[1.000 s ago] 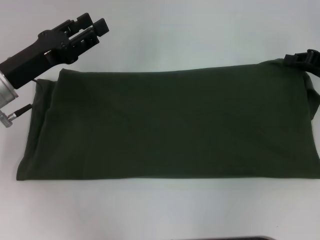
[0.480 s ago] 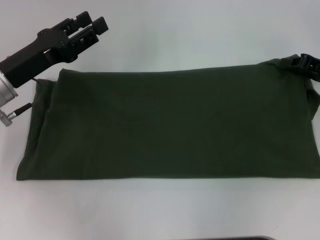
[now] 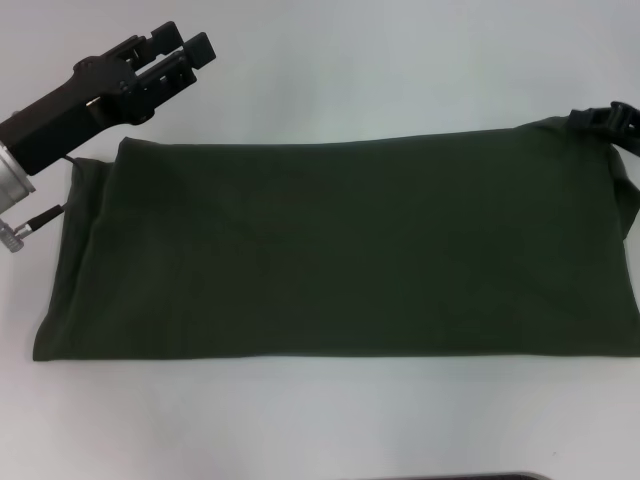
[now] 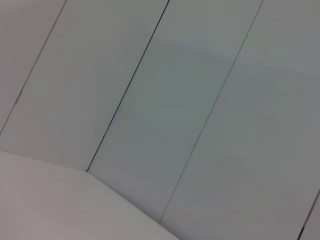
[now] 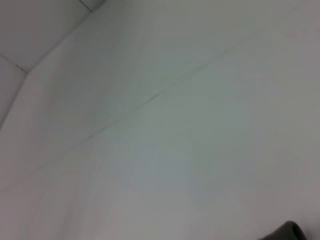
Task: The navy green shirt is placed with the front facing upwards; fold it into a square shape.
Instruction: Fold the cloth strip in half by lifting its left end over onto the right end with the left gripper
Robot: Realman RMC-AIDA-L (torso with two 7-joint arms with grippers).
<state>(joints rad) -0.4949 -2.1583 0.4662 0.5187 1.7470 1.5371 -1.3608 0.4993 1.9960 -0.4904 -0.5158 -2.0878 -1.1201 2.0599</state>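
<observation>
Left gripper hovers with parted fingers beyond the long dark olive-green folded cotton shirt on the white table; right gripper, grip unclear, at its far right corner. Folding well means aligning ends squarely.

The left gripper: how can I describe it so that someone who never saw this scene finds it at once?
Start from the white table and the dark green shirt, folded into a long band across it. Go to the shirt's far left corner: the left gripper hovers just beyond it. It shows whole, while the right gripper only peeks in at the shirt's far right corner.
</observation>
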